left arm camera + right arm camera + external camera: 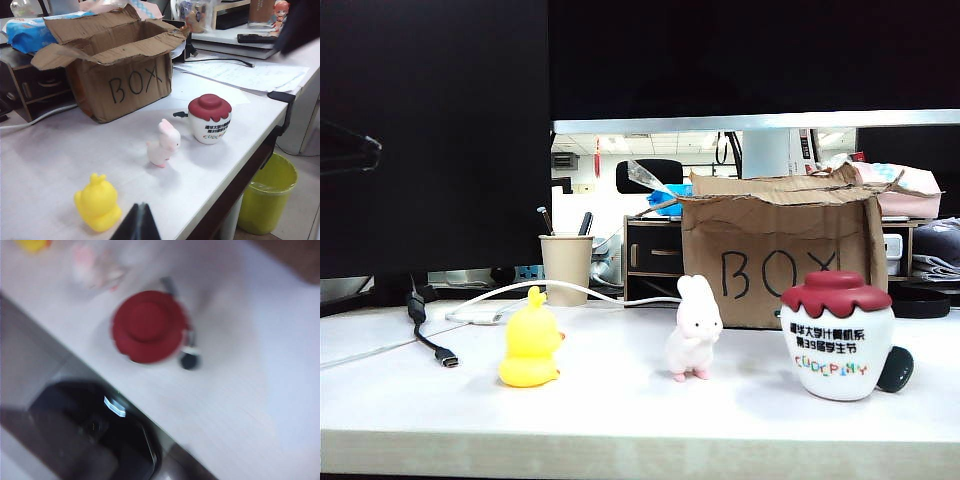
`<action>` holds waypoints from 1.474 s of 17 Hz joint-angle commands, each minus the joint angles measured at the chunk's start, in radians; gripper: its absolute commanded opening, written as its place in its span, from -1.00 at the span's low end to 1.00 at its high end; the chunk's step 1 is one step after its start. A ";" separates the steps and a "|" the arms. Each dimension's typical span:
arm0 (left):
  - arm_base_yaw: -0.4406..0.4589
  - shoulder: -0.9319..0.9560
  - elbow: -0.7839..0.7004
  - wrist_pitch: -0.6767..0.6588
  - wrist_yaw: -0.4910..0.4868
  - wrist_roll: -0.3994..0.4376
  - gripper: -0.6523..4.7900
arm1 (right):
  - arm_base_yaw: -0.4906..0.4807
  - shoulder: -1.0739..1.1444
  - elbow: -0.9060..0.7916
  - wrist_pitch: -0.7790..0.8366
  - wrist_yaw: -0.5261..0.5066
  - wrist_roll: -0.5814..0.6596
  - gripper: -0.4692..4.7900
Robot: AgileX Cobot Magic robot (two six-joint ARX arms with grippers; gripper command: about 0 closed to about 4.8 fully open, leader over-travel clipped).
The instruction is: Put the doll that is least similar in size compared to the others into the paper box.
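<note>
The doll [838, 340], a round white jar with a dark red dripping lid, stands on the table at the right, in front of the paper box [775, 260]. The brown box marked "BOX" [125, 85] is open at the top. In the left wrist view the doll [210, 120] is far from my left gripper [140, 222], which is shut with nothing in it, near the table's front edge. The blurred right wrist view looks down on the doll's red lid [150, 327]. My right arm shows only as a dark blur [300, 25]; its fingers cannot be made out.
A yellow duck [530, 345] and a white rabbit [693, 325] stand left of the doll. A paper cup [566, 265] and a cable [430, 340] are at the back left. A small black object [895, 370] lies behind the doll. A green bin [267, 200] stands below the table edge.
</note>
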 commanded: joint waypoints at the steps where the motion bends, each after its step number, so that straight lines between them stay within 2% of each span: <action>1: 0.000 0.000 0.001 0.005 0.004 0.000 -0.78 | 0.124 0.196 0.006 0.104 0.148 0.006 1.00; 4: 0.000 0.000 0.001 0.005 0.004 0.000 -0.78 | 0.172 0.422 0.031 0.169 0.187 0.040 1.00; 8: 0.000 0.000 0.001 0.005 0.004 0.000 -0.78 | 0.200 0.545 0.069 0.233 0.217 0.055 1.00; 13: 0.000 0.000 0.001 0.005 0.004 0.000 -0.78 | 0.208 0.558 0.073 0.336 0.243 0.055 1.00; 25: 0.000 0.000 0.001 0.005 0.004 0.000 -0.78 | 0.208 0.632 0.073 0.350 0.231 0.055 1.00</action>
